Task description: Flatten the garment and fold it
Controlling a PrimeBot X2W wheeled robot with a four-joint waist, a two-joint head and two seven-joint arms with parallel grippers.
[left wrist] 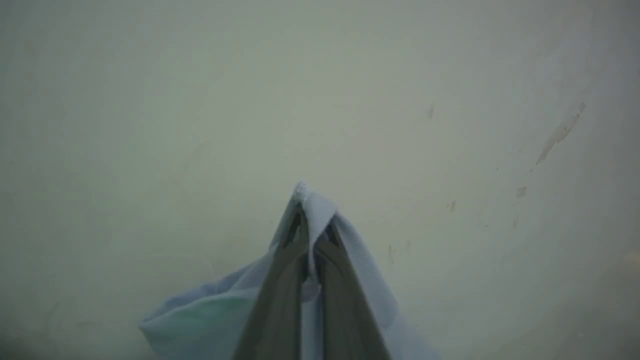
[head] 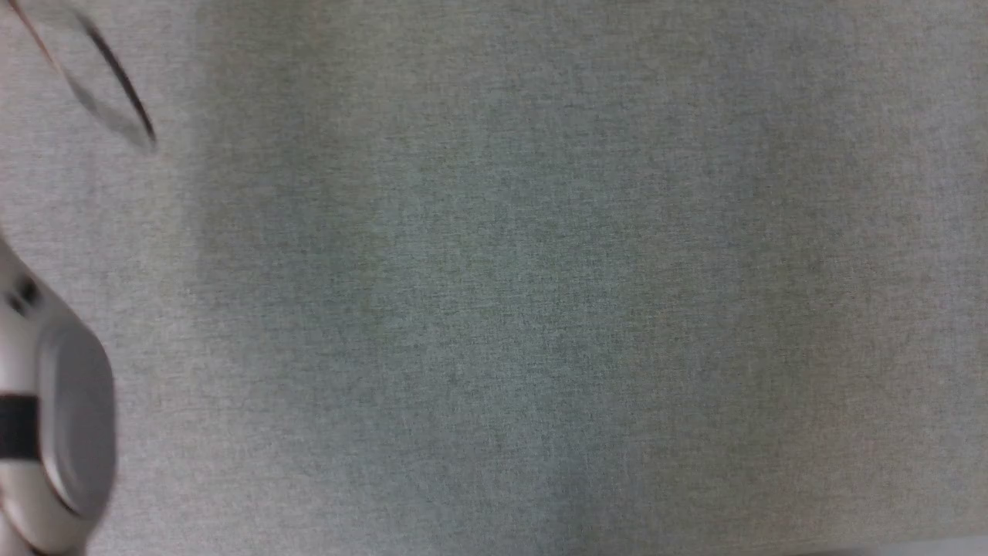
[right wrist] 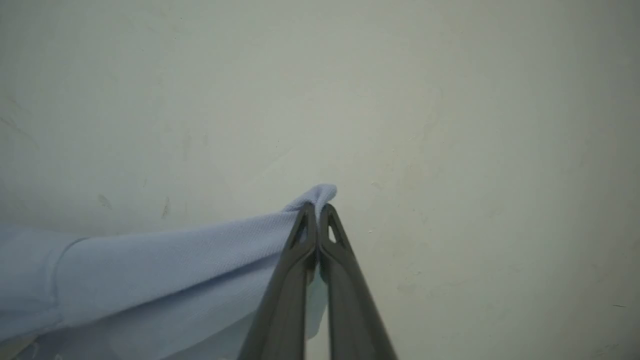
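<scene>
Okay, left gripper (left wrist: 314,220): both dark fingers squeezed together on a fold of the shirt (left wrist: 210,320); the cloth peaks over the fingertips and drapes down either side, bunching into a loose pouch toward the lower left of that wrist view
Right side: the right gripper (right wrist: 317,210) is pinched tight on another bit of the same shirt; a little nub of fabric pokes out past the tips
Shirt: light blue, fine ribbed knit; gripped at two spots, one per gripper; from the right gripper it runs in a taut band to the left edge of the right wrist view, with a seam out there; can't tell which part of it each gripper has
Background: plain pale surface (left wrist: 200,100) behind the cloth in both wrist views; a few scuff marks (left wrist: 557,135) on it
Head view: grey woven surface (head: 540,270), a bit blurry; pale arm casing (head: 54,432) at the lower left edge; dark smeared streak (head: 116,85) top left, can't tell what it is
</scene>
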